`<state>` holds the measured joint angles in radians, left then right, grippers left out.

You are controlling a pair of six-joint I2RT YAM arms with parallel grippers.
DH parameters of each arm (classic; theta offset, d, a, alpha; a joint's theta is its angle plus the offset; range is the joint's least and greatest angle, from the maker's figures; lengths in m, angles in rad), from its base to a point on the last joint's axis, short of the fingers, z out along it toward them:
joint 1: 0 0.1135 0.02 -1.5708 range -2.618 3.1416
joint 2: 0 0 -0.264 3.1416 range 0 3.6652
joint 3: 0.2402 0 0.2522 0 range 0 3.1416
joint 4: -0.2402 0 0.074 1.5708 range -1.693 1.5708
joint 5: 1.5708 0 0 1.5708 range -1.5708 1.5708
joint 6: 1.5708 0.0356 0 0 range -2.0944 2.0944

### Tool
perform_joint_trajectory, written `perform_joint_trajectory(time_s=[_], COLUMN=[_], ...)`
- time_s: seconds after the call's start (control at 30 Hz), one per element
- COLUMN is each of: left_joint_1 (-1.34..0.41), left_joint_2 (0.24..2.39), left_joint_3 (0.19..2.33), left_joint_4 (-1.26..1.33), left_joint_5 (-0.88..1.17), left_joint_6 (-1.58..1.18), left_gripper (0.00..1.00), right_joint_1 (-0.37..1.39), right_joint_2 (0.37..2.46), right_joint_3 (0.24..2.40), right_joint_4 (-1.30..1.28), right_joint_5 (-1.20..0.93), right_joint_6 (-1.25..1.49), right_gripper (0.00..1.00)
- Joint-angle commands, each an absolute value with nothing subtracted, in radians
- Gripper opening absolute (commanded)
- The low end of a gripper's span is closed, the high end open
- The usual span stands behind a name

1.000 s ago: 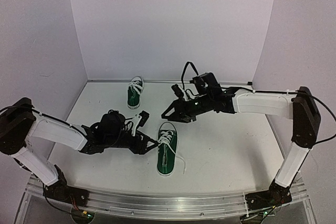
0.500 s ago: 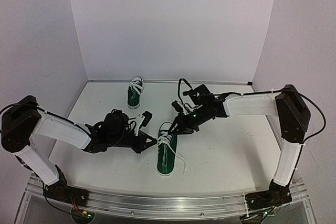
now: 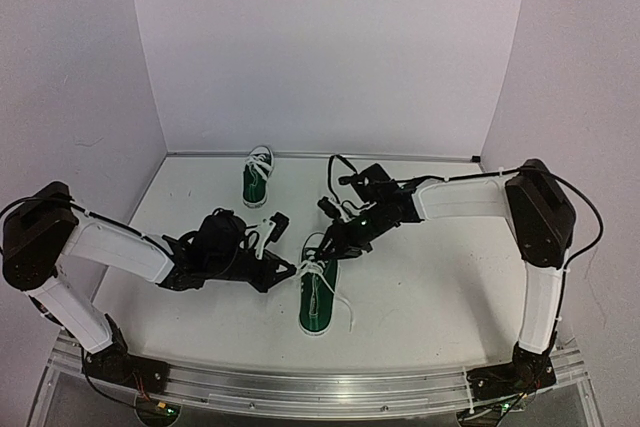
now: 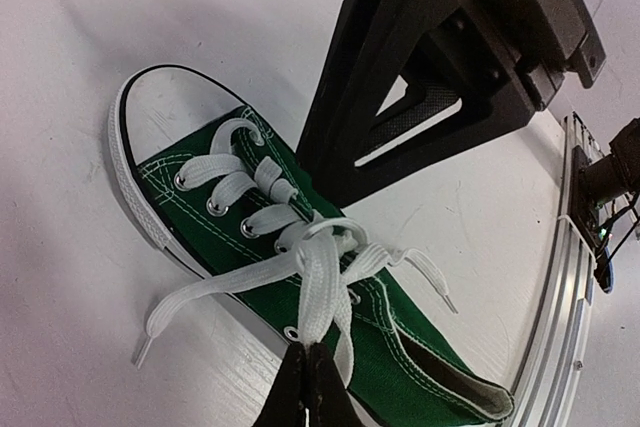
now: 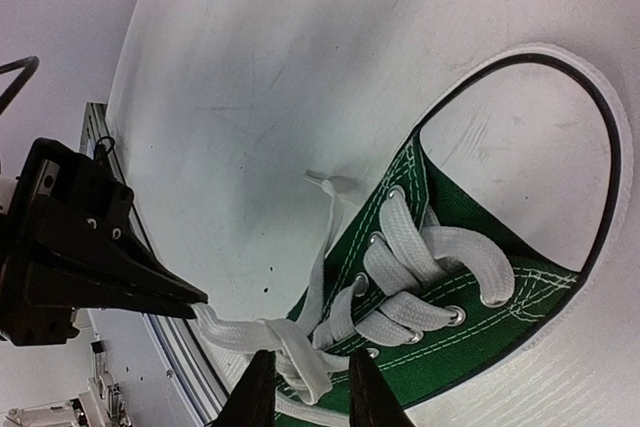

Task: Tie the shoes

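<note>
While the near shoe (image 3: 318, 309) is lying in the middle of the desk (image 3: 440, 277) with its heel toward the arms' bases, both hands are working at its laces (image 4: 318, 265). The left hand (image 4: 306, 357) is pinching a loop of the lace, fingers pressed together on it just beside the top eyelets. The right hand (image 5: 310, 357) is sitting over the loose crossing from the toe side, fingers a little apart with lace between them. Whether they are actually biting it I cannot tell. The other shoe (image 3: 257, 180) is standing well apart, toward the far edge of the desk.

Judging by the held loop and the absence of any finished bow, the first knot on this shoe is already tied and the bow is only being formed. The next move is probably calling for a firm hold on the second loop, then an even outward pull from both sides. The pull should be gentle, since so small a shoe looks likely to slide or tip.
</note>
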<state>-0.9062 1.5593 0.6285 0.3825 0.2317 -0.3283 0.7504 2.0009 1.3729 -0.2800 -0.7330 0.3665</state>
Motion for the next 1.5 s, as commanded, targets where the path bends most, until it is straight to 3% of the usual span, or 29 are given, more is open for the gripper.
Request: perform_joint_trajectory(time_s=[0.0, 0.43, 0.6, 1.07, 1.47], left_joint_1=[-0.9, -0.894, -0.891, -0.88, -0.878], left_joint_2=[1.563, 1.565, 1.555, 1.551, 1.563], left_joint_3=[0.672, 0.674, 0.67, 0.665, 0.681], left_joint_4=[0.371, 0.364, 0.363, 0.343, 0.33], left_joint_5=[0.214, 0.214, 0.207, 0.176, 0.187], left_joint_6=[-0.307, -0.306, -0.31, -0.324, -0.315], left_gripper=[0.01, 0.01, 0.01, 0.0, 0.0], right_joint_1=[0.759, 0.777, 0.781, 0.78, 0.781], right_joint_2=[2.028, 2.033, 2.024, 1.87, 1.871], right_joint_3=[1.414, 1.425, 1.425, 1.312, 1.27], right_joint_4=[-0.303, -0.324, -0.334, -0.289, -0.265], right_joint_5=[-0.762, -0.772, -0.755, -0.619, -0.701], right_joint_6=[0.328, 0.301, 0.296, 0.338, 0.347], right_gripper=[0.23, 0.16, 0.0, 0.0, 0.02])
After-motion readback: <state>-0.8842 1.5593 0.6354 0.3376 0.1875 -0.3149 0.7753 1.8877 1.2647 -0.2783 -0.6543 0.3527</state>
